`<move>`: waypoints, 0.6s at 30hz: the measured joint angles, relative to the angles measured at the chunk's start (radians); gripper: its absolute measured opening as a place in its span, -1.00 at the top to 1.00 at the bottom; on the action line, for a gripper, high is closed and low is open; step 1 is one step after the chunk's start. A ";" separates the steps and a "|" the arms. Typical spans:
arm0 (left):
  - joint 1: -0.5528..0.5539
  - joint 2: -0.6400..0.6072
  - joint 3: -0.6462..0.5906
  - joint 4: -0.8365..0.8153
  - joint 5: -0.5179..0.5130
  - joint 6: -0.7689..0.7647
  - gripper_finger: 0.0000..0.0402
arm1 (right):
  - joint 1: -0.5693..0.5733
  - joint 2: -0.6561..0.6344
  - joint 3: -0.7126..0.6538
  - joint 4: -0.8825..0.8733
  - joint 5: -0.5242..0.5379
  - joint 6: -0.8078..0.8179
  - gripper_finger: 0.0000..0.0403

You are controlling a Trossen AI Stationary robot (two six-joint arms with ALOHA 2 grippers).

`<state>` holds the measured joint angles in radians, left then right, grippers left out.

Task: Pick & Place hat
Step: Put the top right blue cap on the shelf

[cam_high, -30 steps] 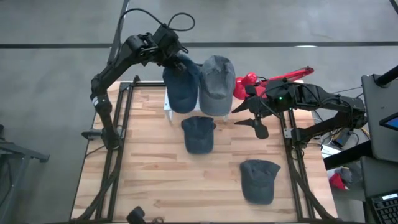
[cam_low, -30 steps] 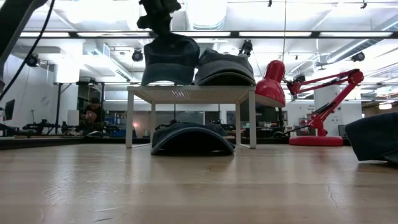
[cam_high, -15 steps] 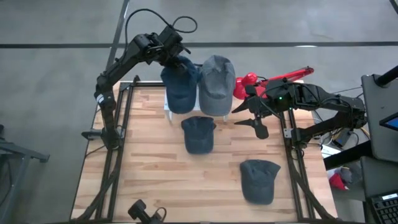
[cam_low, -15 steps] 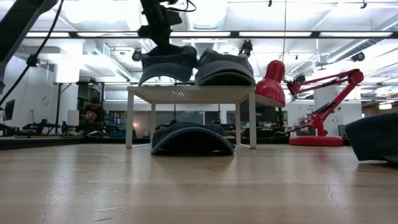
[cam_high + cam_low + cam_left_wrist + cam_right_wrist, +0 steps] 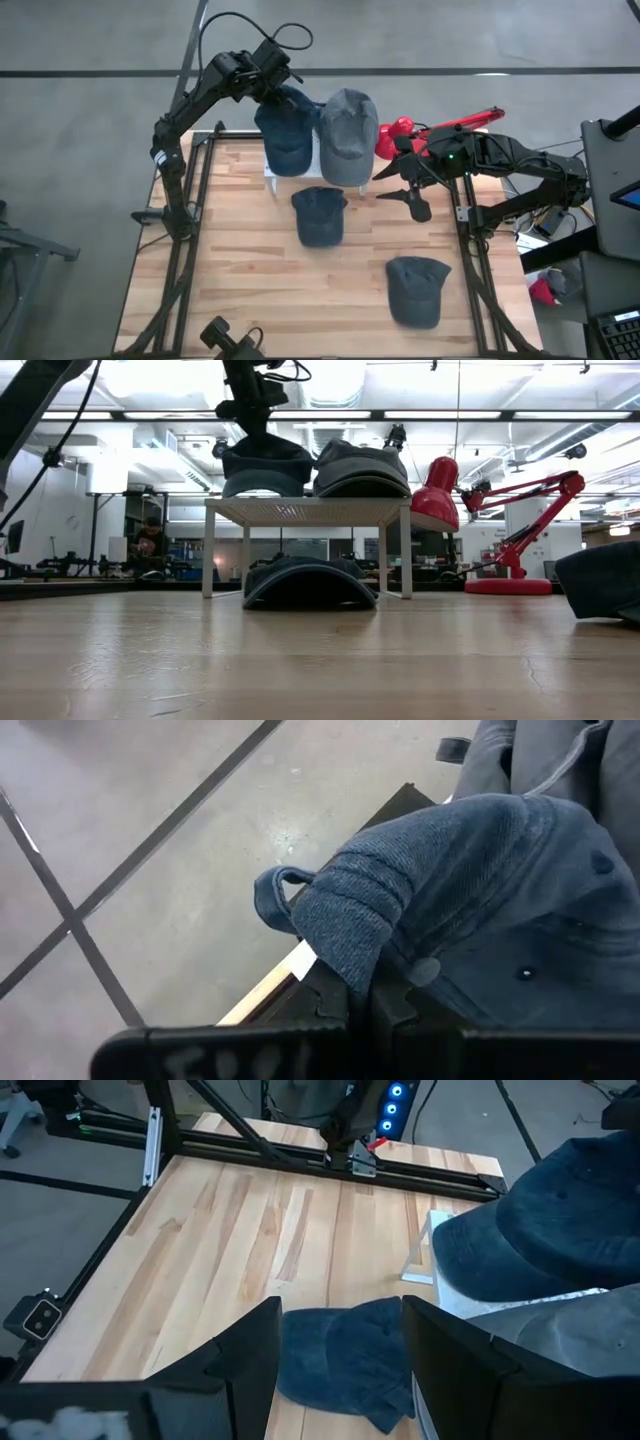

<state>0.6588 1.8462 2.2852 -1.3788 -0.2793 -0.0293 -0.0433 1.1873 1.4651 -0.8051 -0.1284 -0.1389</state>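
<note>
A dark blue cap (image 5: 288,135) lies on a white wire rack (image 5: 310,510) at the table's far edge, beside a grey cap (image 5: 348,132). My left gripper (image 5: 274,84) is over the blue cap's far end and is shut on it; in the low view it stands above the cap (image 5: 265,468). A third cap (image 5: 320,215) lies on the table in front of the rack, and another cap (image 5: 415,290) lies near the right edge. My right gripper (image 5: 402,190) waits open to the right of the rack, clear of everything. My left gripper pinches a bunched fold of cloth at the blue cap's rear end (image 5: 345,935) between its two fingers (image 5: 340,1005), coming from above and from the far left side. The cap's crown and brim rest on the rack top, and the pinched part is drawn up a little.
A red desk lamp (image 5: 440,128) stands at the far right, behind the right arm. The rack's legs (image 5: 208,555) stand on the table with the third cap (image 5: 305,582) in front of them. The wooden table top (image 5: 240,260) shows bare on its left and near parts.
My left gripper has come down and moved slightly toward the far left, still shut on the blue cap. The cap, which hung raised and tall over the rack, has sunk and flattened onto the rack top and shifted a little to the left.
</note>
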 joint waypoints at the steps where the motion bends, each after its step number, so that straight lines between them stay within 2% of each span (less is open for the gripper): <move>1: 0.001 0.000 0.000 0.002 0.004 -0.001 1.00 | 0.000 0.000 0.000 0.000 0.000 0.000 -0.01; 8: 0.005 0.015 -0.002 0.017 0.080 -0.017 1.00 | 0.000 0.000 0.000 0.002 0.000 0.002 -0.01; 18: 0.009 0.022 -0.075 0.017 0.084 -0.024 1.00 | 0.000 0.000 0.000 0.002 0.000 0.027 -0.01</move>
<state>0.6678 1.8679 2.2097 -1.3616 -0.1951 -0.0532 -0.0429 1.1873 1.4651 -0.8031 -0.1287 -0.1116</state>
